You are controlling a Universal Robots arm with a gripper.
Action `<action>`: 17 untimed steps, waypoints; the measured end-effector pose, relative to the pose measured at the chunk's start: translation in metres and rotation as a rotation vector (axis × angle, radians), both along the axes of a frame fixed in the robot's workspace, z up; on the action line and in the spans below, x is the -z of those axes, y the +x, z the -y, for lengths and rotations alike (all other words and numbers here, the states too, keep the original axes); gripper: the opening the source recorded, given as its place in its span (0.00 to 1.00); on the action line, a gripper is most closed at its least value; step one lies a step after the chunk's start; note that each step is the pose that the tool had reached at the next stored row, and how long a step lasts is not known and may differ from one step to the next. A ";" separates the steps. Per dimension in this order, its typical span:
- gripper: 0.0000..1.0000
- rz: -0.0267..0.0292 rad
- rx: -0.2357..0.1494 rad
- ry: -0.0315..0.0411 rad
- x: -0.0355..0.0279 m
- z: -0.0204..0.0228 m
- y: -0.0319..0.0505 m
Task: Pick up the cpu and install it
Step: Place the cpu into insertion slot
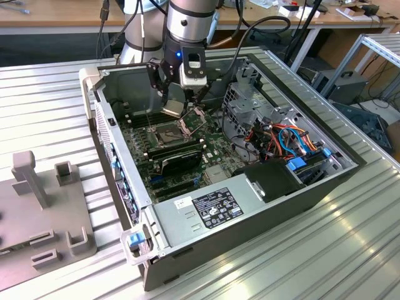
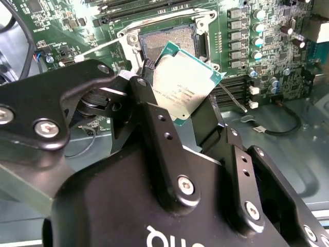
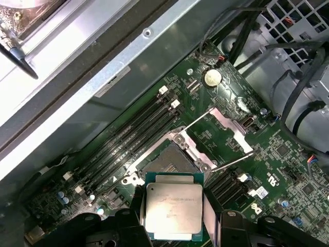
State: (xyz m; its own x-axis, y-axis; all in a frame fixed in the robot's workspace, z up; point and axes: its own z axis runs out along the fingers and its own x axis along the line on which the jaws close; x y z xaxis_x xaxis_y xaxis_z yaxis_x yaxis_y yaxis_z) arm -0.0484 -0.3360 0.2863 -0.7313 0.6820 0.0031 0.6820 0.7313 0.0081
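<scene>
The cpu [image 1: 172, 107] is a thin silver-grey square with a green rim, held tilted between my gripper's [image 1: 177, 103] black fingers [image 2: 154, 121] inside the open computer case [image 1: 100, 94]. It hangs just above the motherboard's open socket [image 1: 169, 131], apart from it. In the first wrist view the cpu [image 3: 174, 208] sits at the near edge of the socket [image 3: 167, 164], whose hinged bracket [image 3: 221, 128] is swung back. In the second wrist view the cpu [image 2: 185, 85] partly covers the socket [image 2: 169, 43]. The gripper [image 3: 174, 224] is shut on the cpu's two opposite edges.
Memory slots [image 3: 128, 144] run beside the socket. A metal drive cage [image 1: 250, 106] and coloured cables [image 1: 294, 140] stand to the exterior view's right. The power supply [image 1: 212, 206] fills the case's near end. A grey fixture [image 1: 37, 212] lies on the ribbed table.
</scene>
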 end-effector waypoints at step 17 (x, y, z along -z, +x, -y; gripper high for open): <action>0.54 -0.0001 0.171 -0.0009 0.0006 0.0000 0.0000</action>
